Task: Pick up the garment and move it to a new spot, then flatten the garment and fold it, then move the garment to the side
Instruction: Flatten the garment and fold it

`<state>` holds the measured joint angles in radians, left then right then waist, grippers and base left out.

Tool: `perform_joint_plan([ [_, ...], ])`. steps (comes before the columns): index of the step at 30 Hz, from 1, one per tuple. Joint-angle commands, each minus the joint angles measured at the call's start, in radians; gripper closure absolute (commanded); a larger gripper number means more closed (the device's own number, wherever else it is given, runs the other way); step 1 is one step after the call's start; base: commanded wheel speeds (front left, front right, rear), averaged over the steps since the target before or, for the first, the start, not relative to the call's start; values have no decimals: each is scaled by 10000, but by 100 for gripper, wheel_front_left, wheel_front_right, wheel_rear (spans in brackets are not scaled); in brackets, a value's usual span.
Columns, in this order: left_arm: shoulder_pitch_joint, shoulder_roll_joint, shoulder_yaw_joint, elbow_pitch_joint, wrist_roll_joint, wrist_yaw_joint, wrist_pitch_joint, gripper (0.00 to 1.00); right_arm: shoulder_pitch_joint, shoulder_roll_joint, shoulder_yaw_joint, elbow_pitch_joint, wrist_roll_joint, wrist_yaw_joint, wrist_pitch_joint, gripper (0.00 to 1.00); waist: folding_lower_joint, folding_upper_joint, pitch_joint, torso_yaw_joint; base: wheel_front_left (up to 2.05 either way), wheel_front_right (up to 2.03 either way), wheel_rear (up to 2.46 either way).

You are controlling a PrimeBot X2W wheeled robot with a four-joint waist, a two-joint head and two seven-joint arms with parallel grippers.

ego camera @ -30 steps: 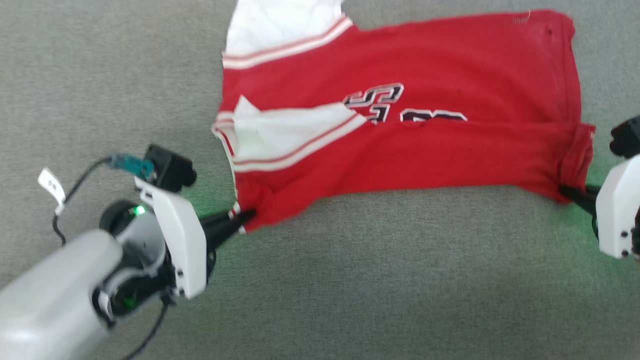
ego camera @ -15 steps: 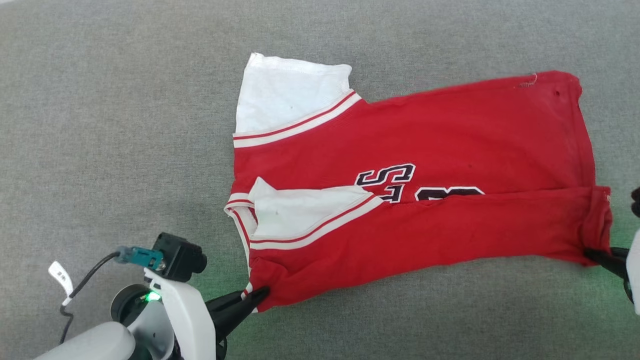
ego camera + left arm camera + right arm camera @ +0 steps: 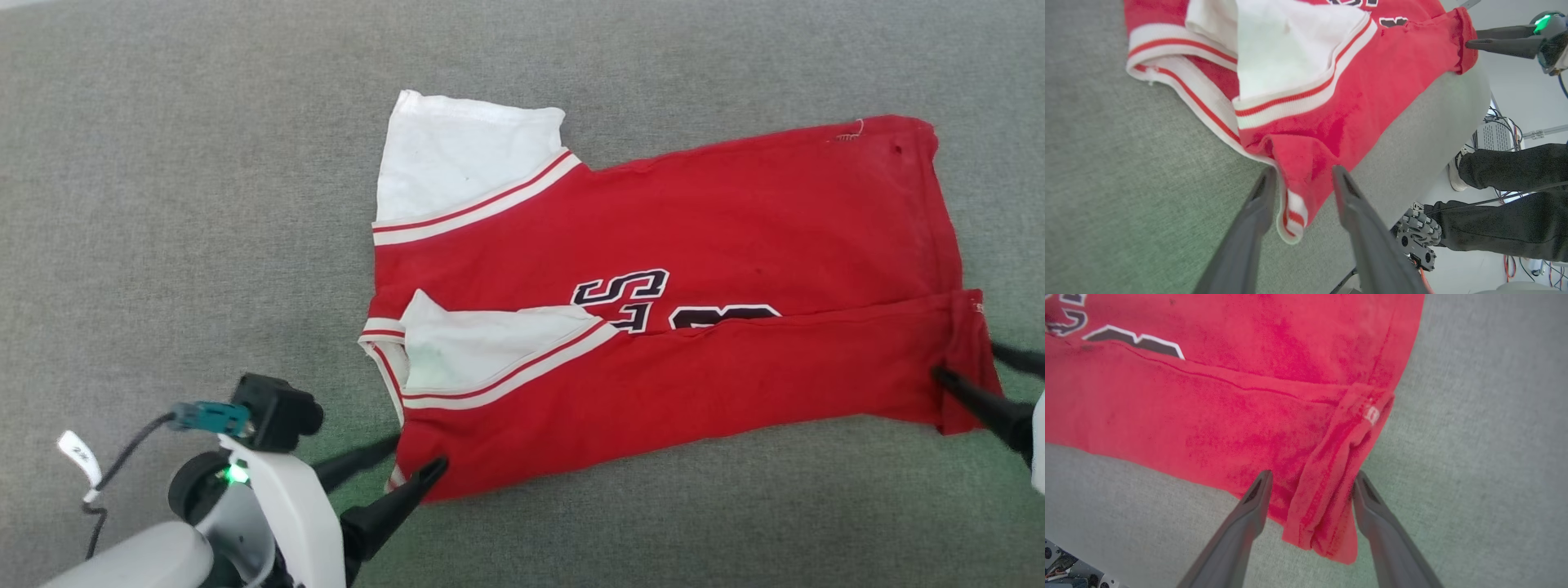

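**Item: the garment** (image 3: 669,269), red shirt with black-and-white lettering (image 3: 624,290).
- Location: flat on a grey fabric surface (image 3: 163,204), centre to right of the head view.
- Long axis: left to right, the right end lying slightly farther away. Collar and sleeves point left, the plain red hem points right.
- Far-left corner: a white sleeve (image 3: 465,171), spread open and edged with a striped band.
- Near edge: folded over towards the far side. It covers the lower part of the lettering, and a second white sleeve (image 3: 482,347) lies on top.

**Item: left gripper** (image 3: 420,453).
- Jaws apart, astride the garment's near-left corner.
- The left wrist view shows the striped corner (image 3: 1294,212) between the two fingers. Whether either finger touches the cloth cannot be told.

**Item: right gripper** (image 3: 967,363).
- Jaws apart, astride the bunched near-right hem corner (image 3: 1331,506).

**Background:** a person's dark-trousered legs (image 3: 1506,204) beyond the surface edge.
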<state>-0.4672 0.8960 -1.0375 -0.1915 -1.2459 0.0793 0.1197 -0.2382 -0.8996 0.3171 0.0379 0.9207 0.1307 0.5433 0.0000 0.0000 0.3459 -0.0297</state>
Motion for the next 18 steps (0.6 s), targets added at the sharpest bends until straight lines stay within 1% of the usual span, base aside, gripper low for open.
perform_joint_plan([
  [1, -57, 59, 142, -31, -1, 18, -170, 0, -47, 113, -200, -84, -243, -1, -337, 0, 0, 0, -26, -37, 0, 0, 0],
  [4, -113, 175, 416, 1, -2, 89, -516, 0, -91, 457, -513, -326, -722, -1, -1055, 0, 0, 0, -88, -163, 0, 0, 0],
  [7, -154, 326, 752, 67, -119, 81, -908, 0, -160, 985, -759, -599, -1362, -1, -1961, 0, 0, 0, -153, -385, 0, 0, 0],
  [9, -250, 404, 1080, 221, -235, 60, -1261, 0, -197, 1474, -831, -742, -1799, -3, -2585, 0, 0, 0, -171, -590, 0, 0, 0],
  [12, -496, 459, 1547, 782, -215, 119, -1714, 0, -322, 2202, -916, -885, -2436, -3, -3607, 0, 0, 0, -206, -954, 0, 0, 0],
  [15, -952, 434, 2031, 1712, -277, 449, -1994, 0, -336, 3073, -1045, -837, -2957, -1, -4602, 0, 0, 0, -244, -1410, 0, 0, 0],
  [18, -1587, 301, 2422, 2687, -288, 619, -2048, 0, -306, 3818, -1223, -774, -3331, -3, -5456, 0, 0, 0, -202, -1899, 0, 0, 0],
])
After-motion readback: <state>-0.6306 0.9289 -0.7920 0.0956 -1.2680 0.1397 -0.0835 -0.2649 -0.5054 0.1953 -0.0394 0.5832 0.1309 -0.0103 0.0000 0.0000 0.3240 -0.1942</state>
